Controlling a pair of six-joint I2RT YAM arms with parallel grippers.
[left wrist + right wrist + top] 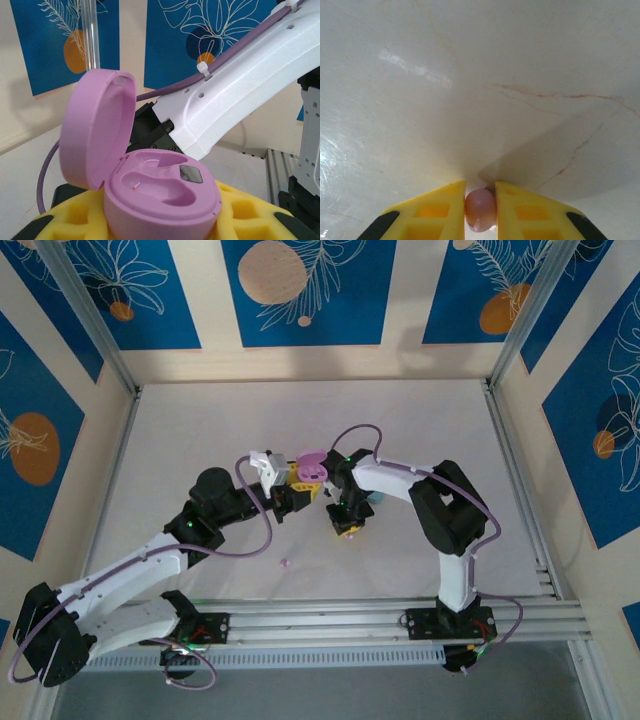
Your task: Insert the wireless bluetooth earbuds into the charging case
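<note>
A pink oval charging case (162,197) is clamped between the yellow fingers (250,215) of my left gripper (160,227). Its lid (95,135) stands open at the left, and both moulded sockets are empty. From above, the case (311,466) is held up mid-table by the left gripper (297,483). Just right of it, my right gripper (346,524) points down at the table. In the right wrist view its yellow fingers (520,210) press on both sides of a small pink earbud (480,209), low against the white tabletop. Another tiny earbud (285,562) lies loose on the table nearer the bases.
The right arm's white link (240,85) and purple cable cross close behind the open case. A light blue object (373,498) peeks out beside the right wrist. White tabletop (470,90) stretches ahead of the right gripper. Metal frame rails (520,500) border the table.
</note>
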